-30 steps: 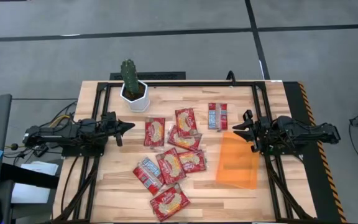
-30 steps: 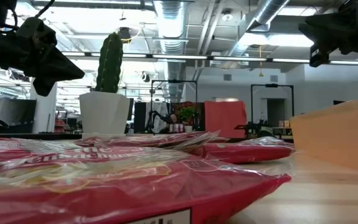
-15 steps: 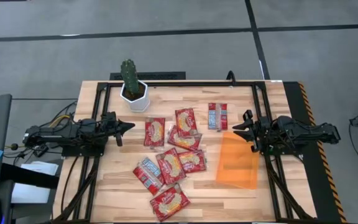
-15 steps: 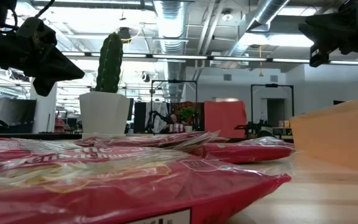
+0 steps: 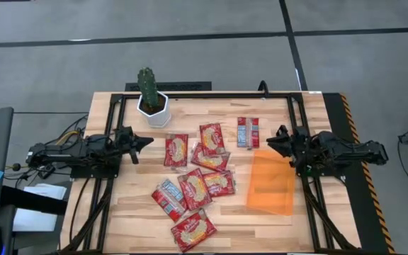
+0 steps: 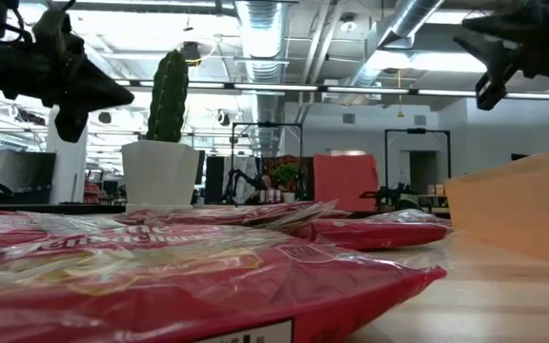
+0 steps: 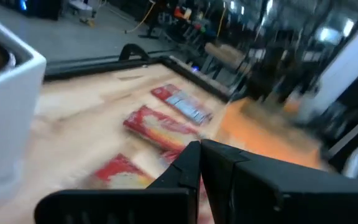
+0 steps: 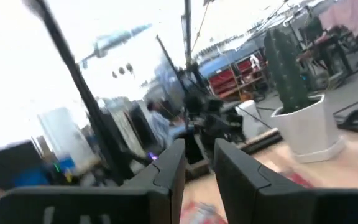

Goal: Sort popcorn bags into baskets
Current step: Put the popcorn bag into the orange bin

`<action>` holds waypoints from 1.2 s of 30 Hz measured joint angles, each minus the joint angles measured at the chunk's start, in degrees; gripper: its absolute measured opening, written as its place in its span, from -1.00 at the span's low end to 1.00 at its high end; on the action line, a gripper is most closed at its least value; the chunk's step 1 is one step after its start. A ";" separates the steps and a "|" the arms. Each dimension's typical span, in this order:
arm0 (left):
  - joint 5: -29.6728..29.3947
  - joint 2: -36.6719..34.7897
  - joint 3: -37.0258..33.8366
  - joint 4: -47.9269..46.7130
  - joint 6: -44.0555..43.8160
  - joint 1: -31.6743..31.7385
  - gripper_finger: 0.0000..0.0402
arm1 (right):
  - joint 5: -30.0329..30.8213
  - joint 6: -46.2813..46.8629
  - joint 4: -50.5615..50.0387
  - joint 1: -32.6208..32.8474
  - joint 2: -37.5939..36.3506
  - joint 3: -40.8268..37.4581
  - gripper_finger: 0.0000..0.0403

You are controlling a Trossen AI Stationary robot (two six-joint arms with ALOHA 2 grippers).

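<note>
Several red popcorn bags [image 5: 194,188] lie flat on the middle of the wooden table, some overlapping; one with blue-grey markings [image 5: 248,132] lies apart at the far right. The orange translucent basket [image 5: 271,185] rests flat on the table right of them and holds nothing. My left gripper [image 5: 147,140] hovers level at the table's left side, shut, pointing at the bags [image 7: 166,124]. My right gripper [image 5: 271,140] hovers at the right side above the basket's far end. It stands open by a narrow gap [image 8: 199,158] with nothing between the fingers.
A white pot with a cactus [image 5: 152,105] stands at the far left corner, just beyond my left gripper. A black frame [image 5: 211,93] runs along the table's far, left and right sides. Bare wood lies between the bags and the basket.
Both grippers have tipped upward, raising their fingers slightly. My right gripper's fingers, which stood spread toward the far and near edges in the high view, now look closer together from above. My left gripper has tipped slightly. Nothing on the table has moved.
</note>
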 joint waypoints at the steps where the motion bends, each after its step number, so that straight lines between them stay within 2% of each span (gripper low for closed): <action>1: -0.03 0.00 0.03 0.44 -4.49 0.00 -1.00 | 1.06 2.30 1.48 0.00 0.00 0.00 -0.44; 3: -0.41 0.00 0.05 0.29 -13.24 0.00 -1.00 | 3.21 7.26 5.22 0.00 -0.02 0.01 -0.44; 6: -4.02 0.02 0.05 0.16 -22.14 0.00 -1.00 | 3.70 13.72 7.78 0.00 0.00 0.04 -0.44; 10: -15.29 0.00 0.11 0.50 -30.33 0.00 -1.00 | 3.97 14.09 9.67 0.00 0.00 0.04 -0.44; 14: -28.92 0.01 0.14 -0.19 -34.04 0.00 -1.00 | 7.07 9.83 13.24 0.00 0.00 0.04 -0.44; 17: -34.38 0.00 0.16 -0.21 -35.27 0.00 -1.00 | 9.63 8.77 13.47 -0.17 -0.01 0.67 -0.44; 19: -35.75 0.00 0.16 0.02 -35.21 0.02 -1.00 | 11.37 6.71 11.24 -0.80 0.02 2.79 -0.44; 22: -37.28 -0.02 0.25 0.96 -35.86 0.00 -1.00 | 12.71 2.77 1.41 -2.20 1.31 9.60 -0.44; 26: -37.22 0.00 0.25 1.08 -38.29 0.02 -1.00 | 15.98 -3.22 -22.91 -4.71 7.22 23.62 -0.44; 29: -34.35 0.02 0.25 4.29 -36.94 0.02 -0.93 | 20.66 -3.92 -39.32 -6.72 14.22 32.76 -0.44; 33: -30.15 0.02 0.25 12.13 -30.58 0.02 -0.68 | 21.94 -4.35 -50.81 -9.88 23.01 40.78 -0.33; 36: -27.89 0.15 0.25 20.64 -25.41 0.02 -0.40 | 21.60 -2.49 -53.91 -12.52 28.50 42.88 -0.15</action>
